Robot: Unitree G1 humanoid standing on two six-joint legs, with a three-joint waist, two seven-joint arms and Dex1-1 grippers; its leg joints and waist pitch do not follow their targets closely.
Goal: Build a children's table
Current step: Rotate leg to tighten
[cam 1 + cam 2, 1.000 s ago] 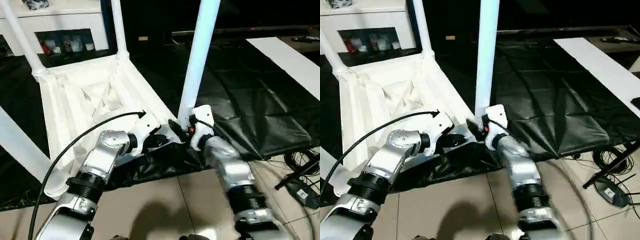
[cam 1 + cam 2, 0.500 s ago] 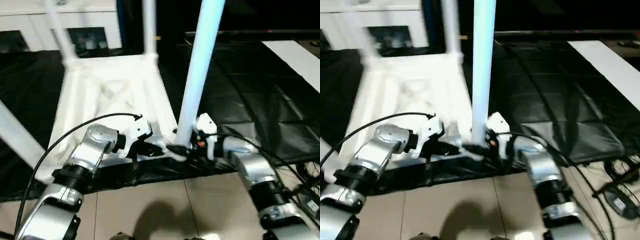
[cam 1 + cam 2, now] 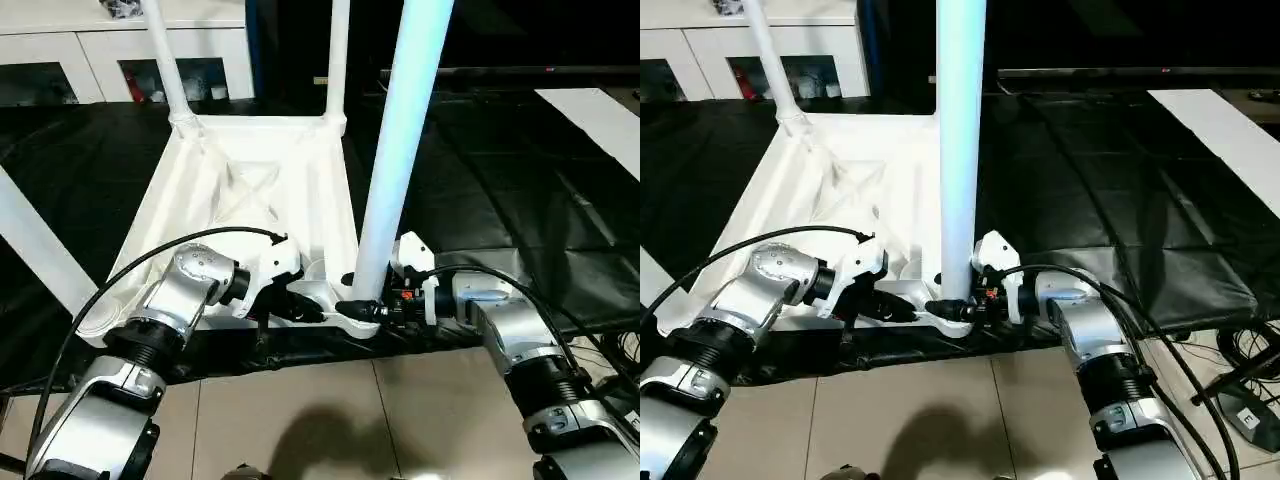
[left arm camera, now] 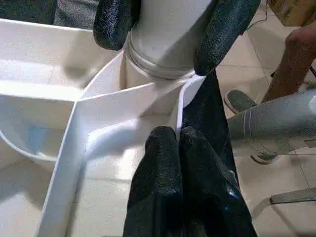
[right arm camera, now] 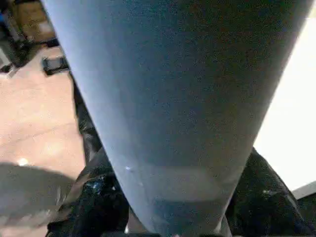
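White plastic makes up the whole children's table: a rectangular tabletop lies upside down on the black-covered work table, its ribbed underside facing up, with rounded sockets at the corners. Long white tubular legs rise from those sockets. Taking the tabletop as the landmark, one leg slants up at its near left corner, two more stand at its far corners, and the fourth leg stands upright in its near right corner socket, at the work table's front edge.

No writing or label can be read on any part.

At the near right corner, the left gripper has its two black fingers pressed together on a thin wall of the tabletop beside the socket. The right gripper clasps the base of the fourth leg, one black finger on each side of the tube.

Compared with a second ago, the tabletop sits squarer to the view, and the right forearm reaches in more from the right side of the corner.

Behind the tabletop stands a white cabinet.
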